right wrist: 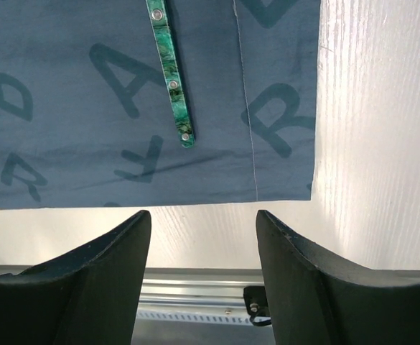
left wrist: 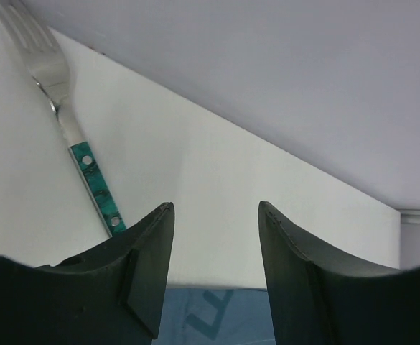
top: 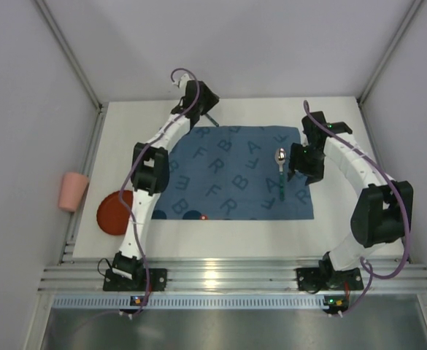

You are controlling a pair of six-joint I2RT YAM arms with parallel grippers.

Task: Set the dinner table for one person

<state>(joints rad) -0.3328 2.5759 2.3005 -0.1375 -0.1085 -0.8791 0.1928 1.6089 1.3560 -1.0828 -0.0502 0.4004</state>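
Observation:
The white dinner table (top: 235, 244) carries a blue letter-printed placemat (top: 228, 175). A spoon (top: 279, 169) with a green handle lies on the mat's right part; its handle shows in the right wrist view (right wrist: 171, 75). A fork (top: 211, 117) with a green handle lies on the bare table just behind the mat's far edge, and shows in the left wrist view (left wrist: 73, 136). My left gripper (top: 203, 102) is open and empty right by the fork (left wrist: 215, 208). My right gripper (top: 299, 169) is open and empty just right of the spoon (right wrist: 204, 215).
A red plate (top: 112, 213) lies at the table's left, partly hidden by the left arm. A pink cup (top: 74, 191) lies on its side at the left rail. A ribbed aluminium rail (top: 228, 277) runs along the near edge. Walls enclose the back and sides.

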